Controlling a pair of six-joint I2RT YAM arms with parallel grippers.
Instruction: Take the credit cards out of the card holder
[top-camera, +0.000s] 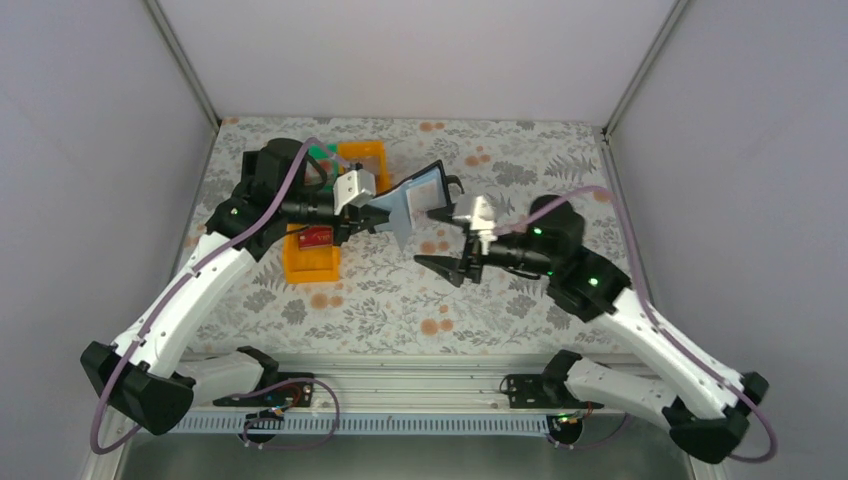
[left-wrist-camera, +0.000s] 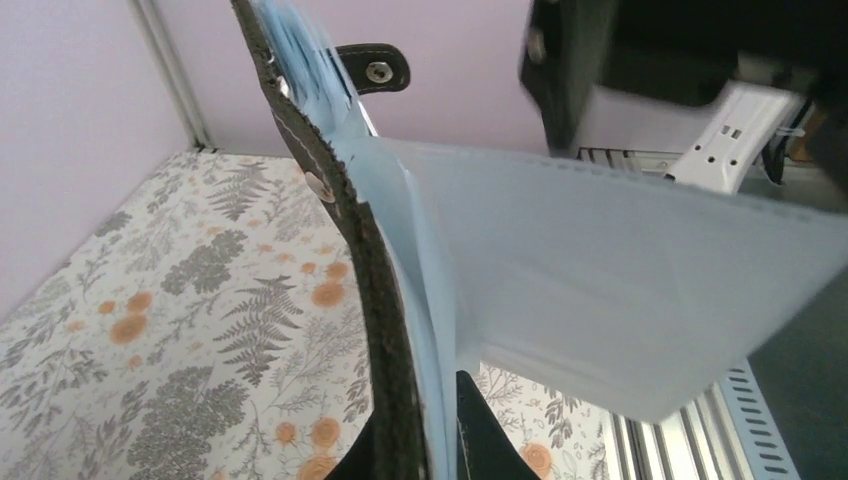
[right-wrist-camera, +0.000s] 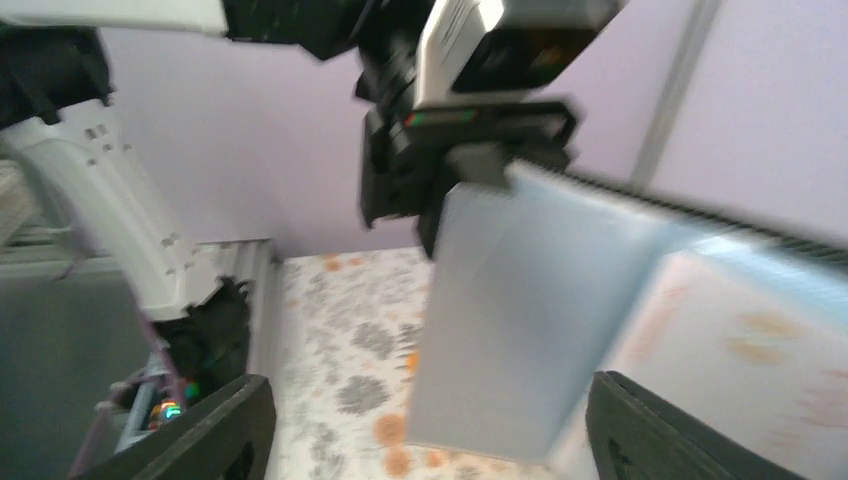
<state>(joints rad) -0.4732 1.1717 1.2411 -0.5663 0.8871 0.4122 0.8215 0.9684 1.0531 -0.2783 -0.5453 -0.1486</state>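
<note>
Top external view: the left arm reaches inward, its left gripper clamped tight on the card holder, held open above the floral table. The right arm bends in opposite, the right gripper spread wide and empty, just beside the holder. Pale walls enclose the table.

Table: top printed w/ grey ferns and orange blooms over the full work area. Orange tray: left of ctr, long side running near-to-far. Second orange tray: farther back, w/ green tray just beside it on the left, partly hidden. Walls: plain, pale, on 3 sides. Metal posts: at rear corners. Ribbed metal rail: along near edge.
</note>
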